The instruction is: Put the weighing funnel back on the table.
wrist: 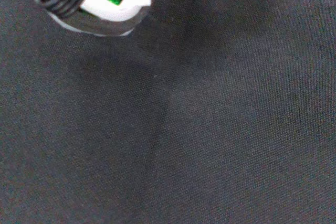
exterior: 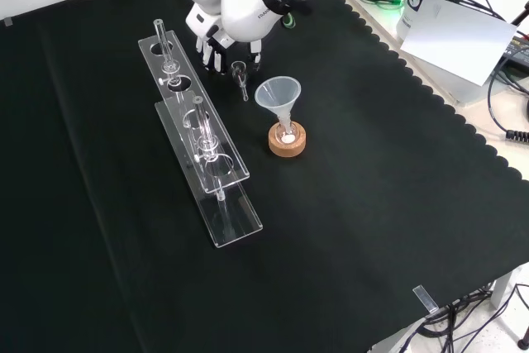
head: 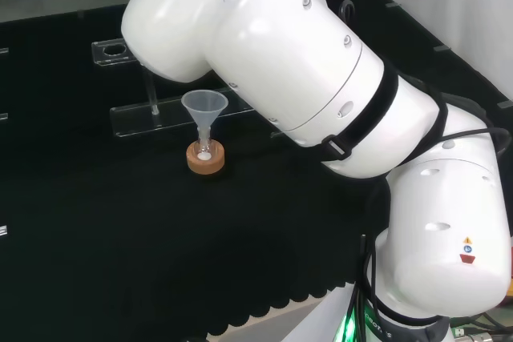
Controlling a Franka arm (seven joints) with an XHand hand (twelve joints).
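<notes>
- Front view: a white robot arm reaches in from the top, and its black and white hand (exterior: 211, 43) points down at the black cloth (exterior: 372, 204), close above it
- The weighing funnel (exterior: 241, 78), a small clear piece with a short stem, sits right at the tip of the hand, between the hand and the big funnel (exterior: 278, 95)
- It cannot be told whether the hand still has hold of the piece or has already let it go, nor whether the piece touches the cloth
- The big funnel stands mouth up in a small flask on a cork ring (exterior: 287, 140), apart from the hand and plays no part in this job
- A clear rack (exterior: 207, 155) holding glass tubes stands just to the left of the hand in the front view
- Wrist view: the weave of the cloth looks close and large, which suggests the hand is low over the bench
- Judged progress: the carry seems done and the piece is at its resting spot or nearly so
- Likely left to do: confirm the release and lift the hand away without nudging the rack or the funnel
</notes>
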